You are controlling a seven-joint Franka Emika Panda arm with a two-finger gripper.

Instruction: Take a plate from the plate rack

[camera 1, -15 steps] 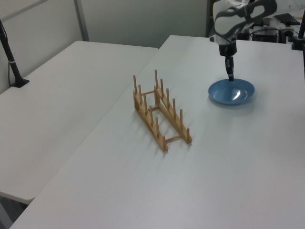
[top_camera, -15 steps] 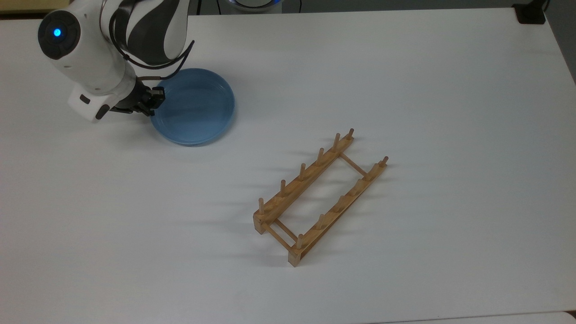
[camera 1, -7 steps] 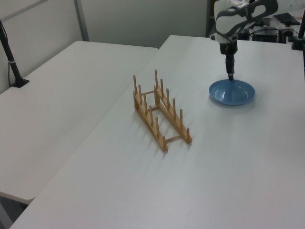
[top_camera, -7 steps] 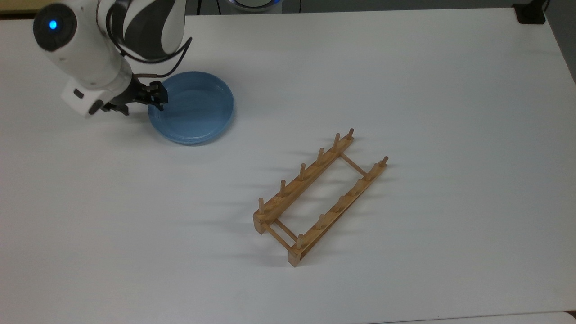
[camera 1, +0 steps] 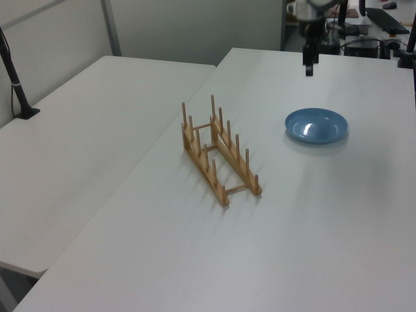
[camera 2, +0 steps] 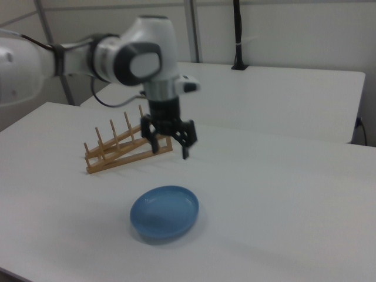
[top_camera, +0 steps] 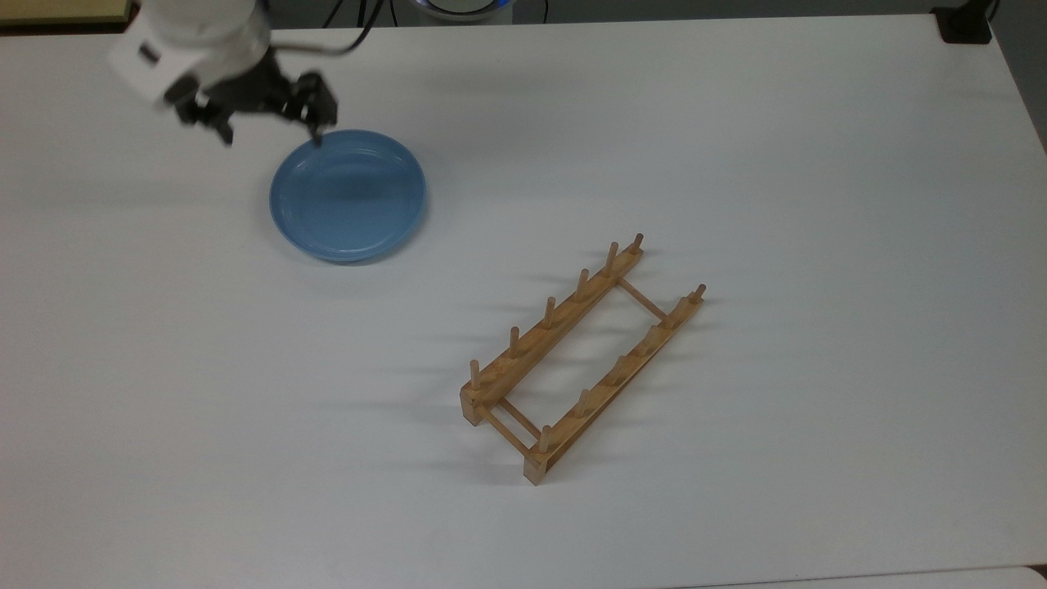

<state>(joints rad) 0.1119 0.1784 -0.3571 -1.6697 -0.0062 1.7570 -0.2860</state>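
Observation:
The light-blue plate lies flat on the white table, well apart from the wooden plate rack, which holds nothing between its pegs. My gripper hangs in the air above the plate's far-left rim in the top view, open, with nothing between its fingers. In the right view the gripper hovers above the plate with its black fingers spread wide, and the rack stands behind it. In the left view the gripper is high above the plate, and the rack stands mid-table.
A black clamp sits at the table's corner at the top view's upper right. A second white table with a black post adjoins at the left view's left. Wide bare tabletop surrounds the rack.
My gripper has let go of the plate's rim, opened wide, and risen toward the top view's upper edge. The plate stays flat on the table.

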